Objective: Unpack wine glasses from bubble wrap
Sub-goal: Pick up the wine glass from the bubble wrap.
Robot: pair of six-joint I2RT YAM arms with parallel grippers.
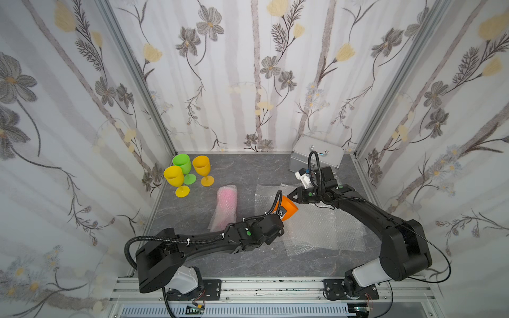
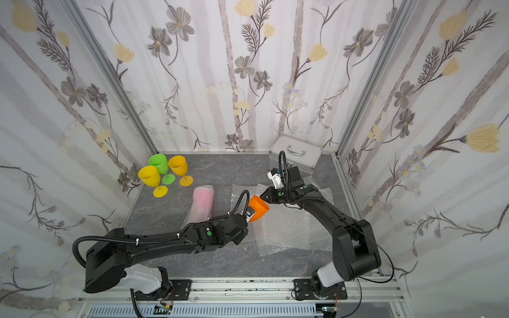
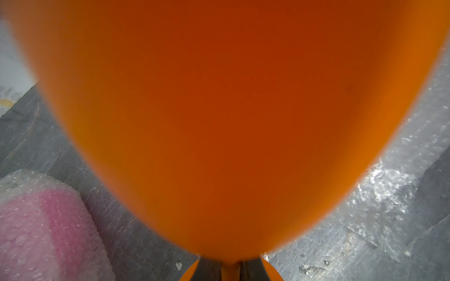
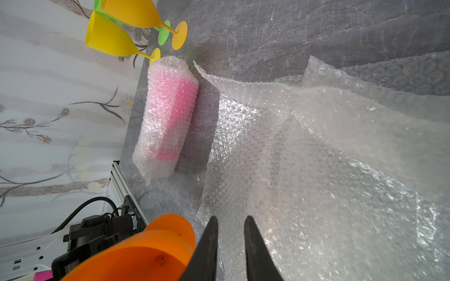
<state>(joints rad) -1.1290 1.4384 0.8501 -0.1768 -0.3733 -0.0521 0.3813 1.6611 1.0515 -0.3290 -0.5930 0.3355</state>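
Matt plastic orange goblet (image 1: 290,210); shiny crinkled bubble wrap (image 1: 325,231).

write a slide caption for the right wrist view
Empty right gripper hovers over flat bubble wrap, beside the orange goblet; the pink goblet lies wrapped nearby.

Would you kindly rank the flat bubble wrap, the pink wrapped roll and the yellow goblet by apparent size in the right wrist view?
1. flat bubble wrap
2. pink wrapped roll
3. yellow goblet, though it stands farthest from the camera, so distance may shrink it.

Orange goblet (image 2: 259,208) over flat bubble wrap (image 2: 292,230)
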